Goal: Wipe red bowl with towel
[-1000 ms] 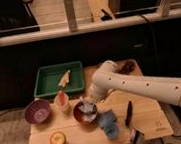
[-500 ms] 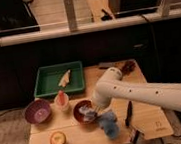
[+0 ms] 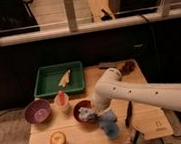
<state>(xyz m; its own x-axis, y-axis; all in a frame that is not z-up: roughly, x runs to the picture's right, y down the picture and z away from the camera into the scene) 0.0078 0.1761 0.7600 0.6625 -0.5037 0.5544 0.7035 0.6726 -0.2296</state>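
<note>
Red bowl (image 3: 79, 110) sits centre-low in frame, on the wooden table (image 3: 88, 141). White arm (image 3: 148, 96) comes in from the right edge, bends at an elbow above the bowl and drops down to it. Hand (image 3: 94, 113) is at the bowl's right rim, buried in the blue towel (image 3: 107, 124). Can't tell if it is clenched or released. The towel bunches from inside the bowl out over the rim and onto the table, lower right of the bowl.

Purple bowl (image 3: 37, 111) is left of the red bowl, with a pale cup (image 3: 62, 103) holding something orange between them. Apple (image 3: 57, 139) is lower left. Green tray (image 3: 48, 85) is upper left with a yellowish item (image 3: 64, 78) in it. Black stick-like object (image 3: 129, 114) lies right of the towel.
</note>
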